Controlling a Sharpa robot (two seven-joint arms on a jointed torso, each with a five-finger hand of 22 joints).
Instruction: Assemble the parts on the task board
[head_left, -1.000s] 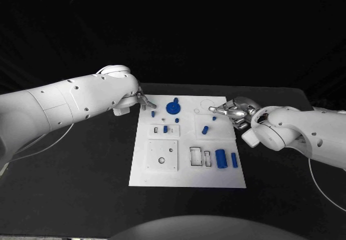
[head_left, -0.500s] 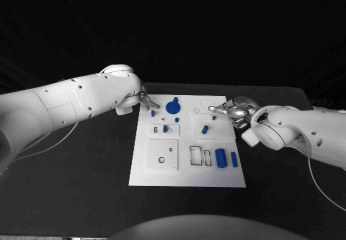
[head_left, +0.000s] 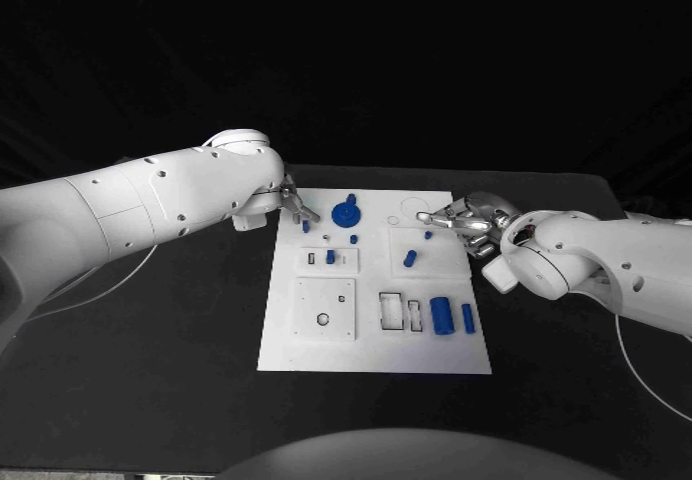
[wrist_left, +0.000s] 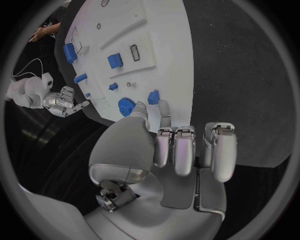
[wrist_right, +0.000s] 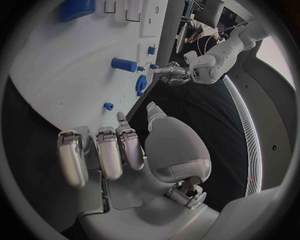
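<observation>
Now the left hand has crept a little further in over the far left corner of the task board, its fingertips nearer the blue gear than a second ago, while nothing on the board has shifted. In the left wrist view the thumb and one finger reach toward the gear and a small blue block beside it; the other fingers are curled back and nothing is held, though the hand is shut.

Across the board, the right hand hovers at the far right edge, where it was a second ago, thumb and one finger extended, the other fingers curled, and grasping nothing. Just beside it sit a small blue peg and a tilted blue cylinder.

Nearer the robot, two larger blue cylinders lie side by side next to empty rectangular slots, and a square plate with a hole sits on the left half. One small blue piece stands in a recessed block.

Judging by the slow approach, the left hand is lining up a pick near the gear; most of the assembly looks yet to be done on the black counter.
</observation>
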